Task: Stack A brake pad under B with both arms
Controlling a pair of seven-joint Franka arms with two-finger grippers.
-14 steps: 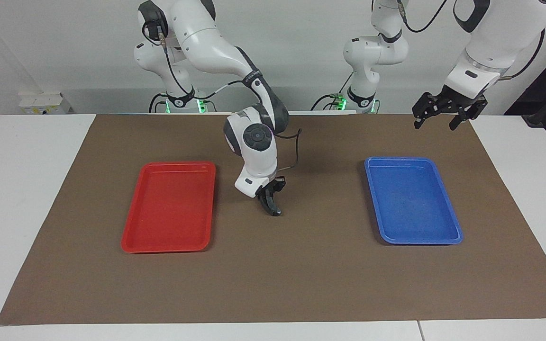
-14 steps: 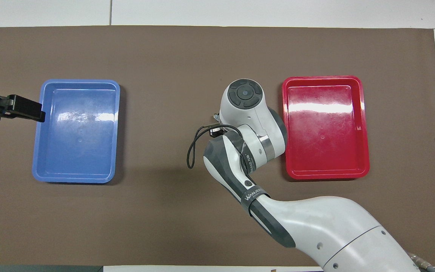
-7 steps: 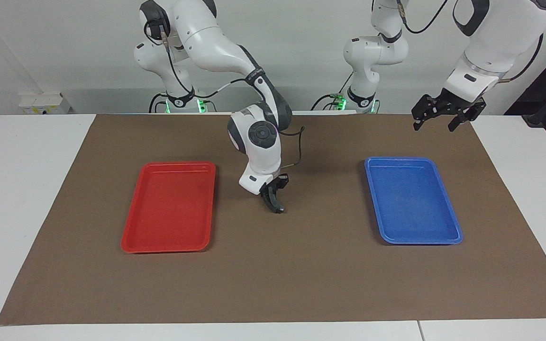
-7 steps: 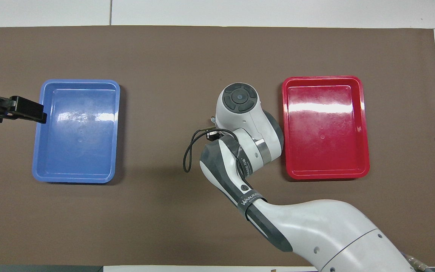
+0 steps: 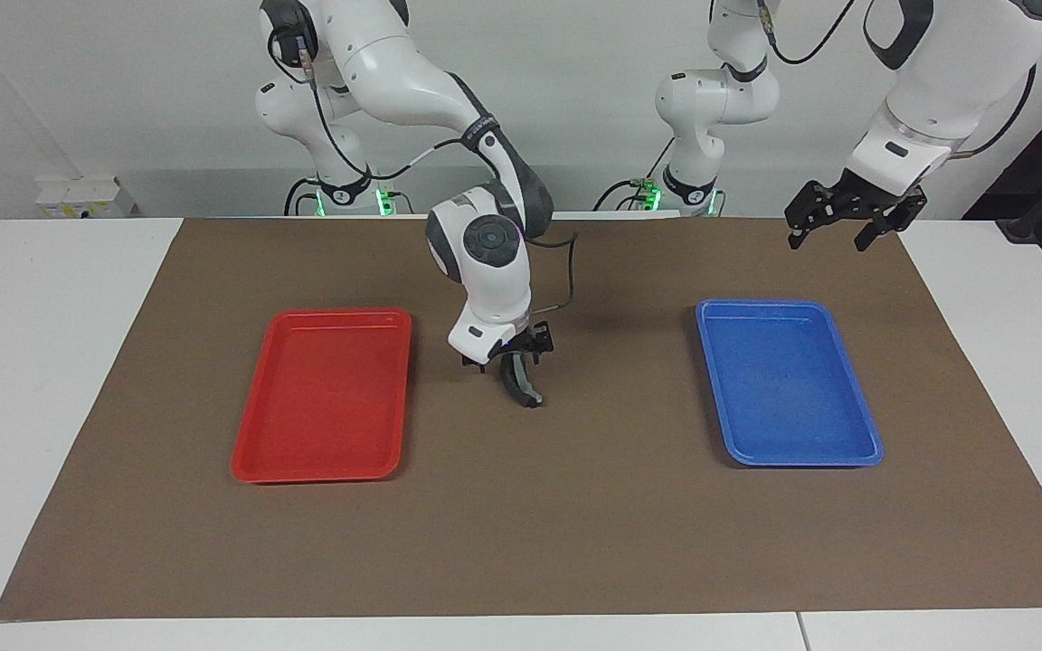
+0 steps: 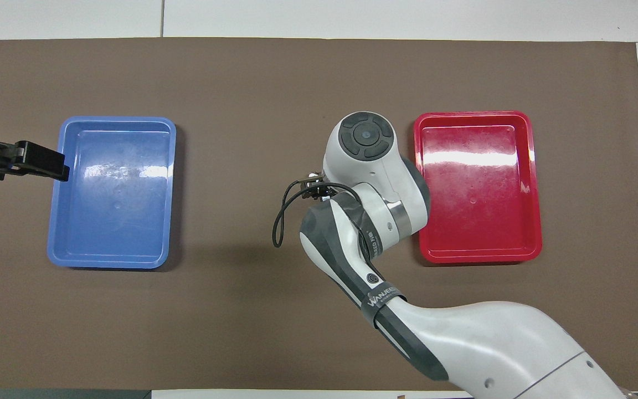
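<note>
The long black crescent pad B (image 5: pixel 521 383) lies on the brown mat (image 5: pixel 521 533) between the two trays, its greyish face showing. My right gripper (image 5: pixel 507 354) hangs just above it with its fingers spread, holding nothing. The short grey lens-shaped pad A does not show in either view; whatever lies under B is hidden. In the overhead view the right arm's wrist (image 6: pixel 366 149) covers B and the gripper. My left gripper (image 5: pixel 828 237) is open and empty, up in the air over the mat at the blue tray's edge, and it also shows in the overhead view (image 6: pixel 56 165).
A red tray (image 5: pixel 326 314) lies on the mat toward the right arm's end and a blue tray (image 5: pixel 761 305) toward the left arm's end; both hold nothing. They also show in the overhead view, red (image 6: pixel 471 114) and blue (image 6: pixel 117 119).
My right gripper has opened and risen a little off pad B, which stays on the mat. The right wrist has swung upward. The left arm has barely moved.
</note>
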